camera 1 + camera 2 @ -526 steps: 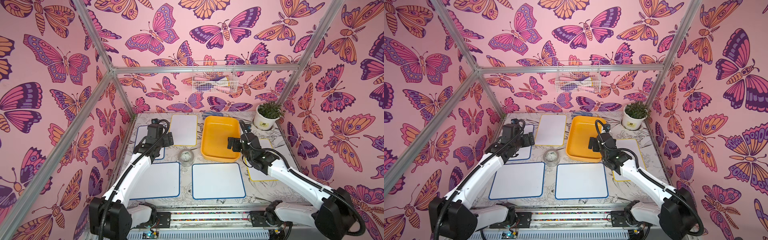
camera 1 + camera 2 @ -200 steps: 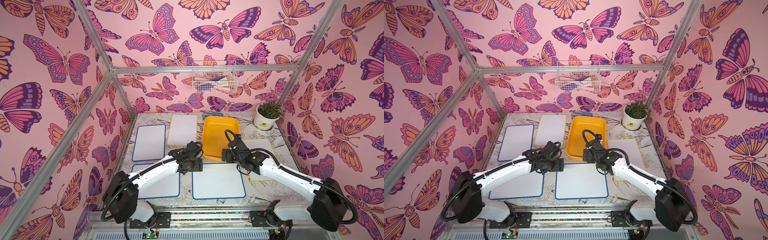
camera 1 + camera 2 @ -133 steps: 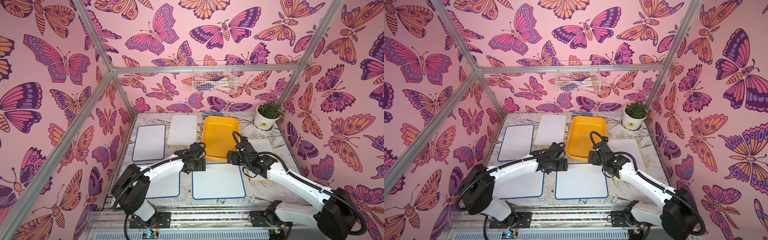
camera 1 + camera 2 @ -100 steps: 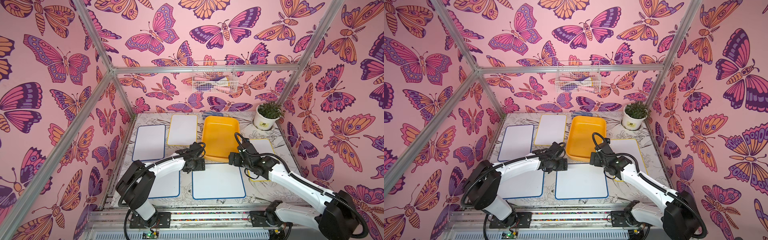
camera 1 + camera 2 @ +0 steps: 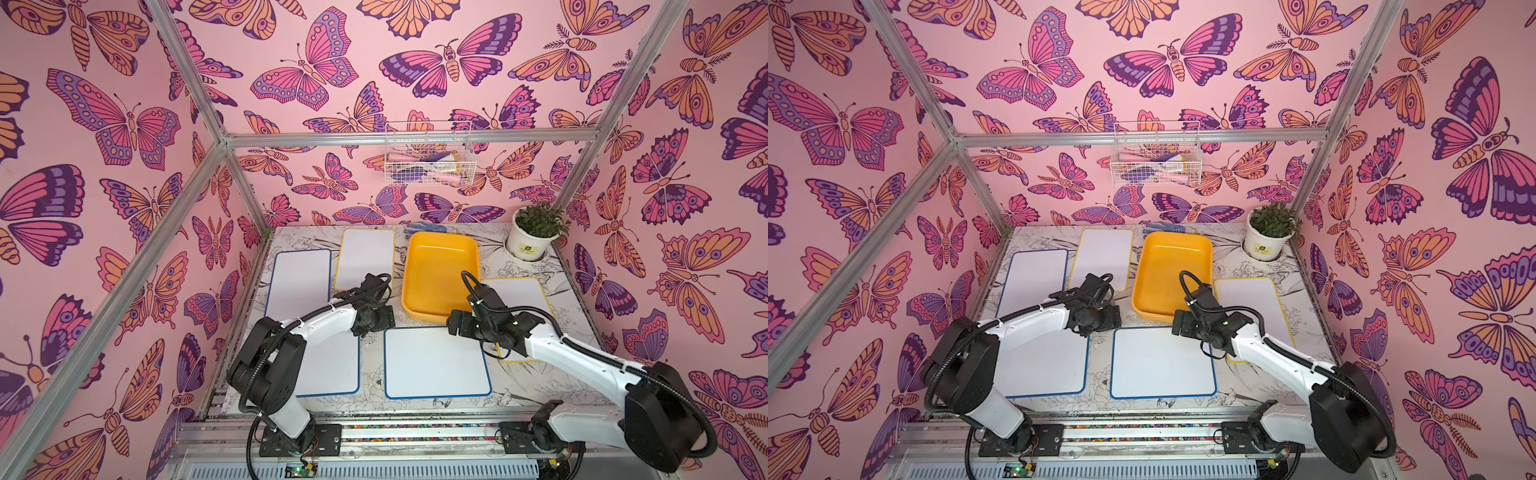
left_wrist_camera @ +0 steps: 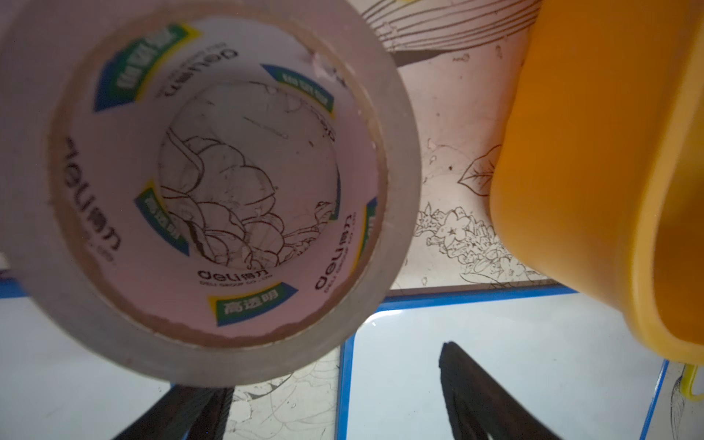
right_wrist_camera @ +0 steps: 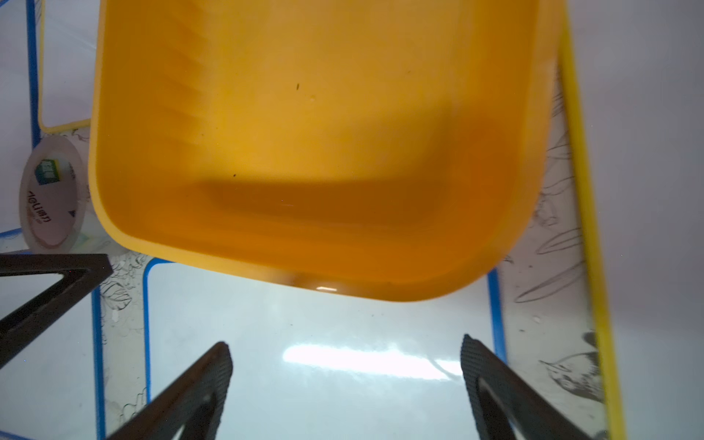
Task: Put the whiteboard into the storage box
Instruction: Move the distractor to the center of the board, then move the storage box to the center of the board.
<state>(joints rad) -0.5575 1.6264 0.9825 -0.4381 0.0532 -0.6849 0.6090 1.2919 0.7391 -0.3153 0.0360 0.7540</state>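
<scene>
**Whiteboard still out, box still empty.** A blue-framed whiteboard (image 5: 436, 361) lies flat at the middle of the tabletop's (image 5: 536, 270) near edge. Its far edge sits just at the near rim of the box (image 5: 440, 239), which stands mid-tabletop toward the far edge. The left gripper (image 5: 376, 318), jaws spread and empty, hangs by the whiteboard's far-left corner, just beside a tape roll (image 6: 114, 213). The right gripper (image 7: 344, 344), jaws spread wide and empty, hangs over the whiteboard's far-right part, facing the box.

The whiteboard looks thin and glossy and lies flush with the tabletop. The jaws may therefore skid off its frame rather than get under it. With the box rim so close, a jaw reaching for that far edge could shove the box away. The left jaws could just as easily knock the tape roll. The box looks only a little larger than the whiteboard, so a crooked lift could leave it perched on the rim.

There are five boards, none of them in the box: this whiteboard, two more blue boards (image 5: 297, 282) (image 5: 332, 370) and two yellow boards (image 5: 365, 257) (image 5: 519, 299). There is also one box, one tape roll, one plant (image 5: 530, 237) at the far-right corner and one wire basket (image 5: 428, 160) on the back wall.
</scene>
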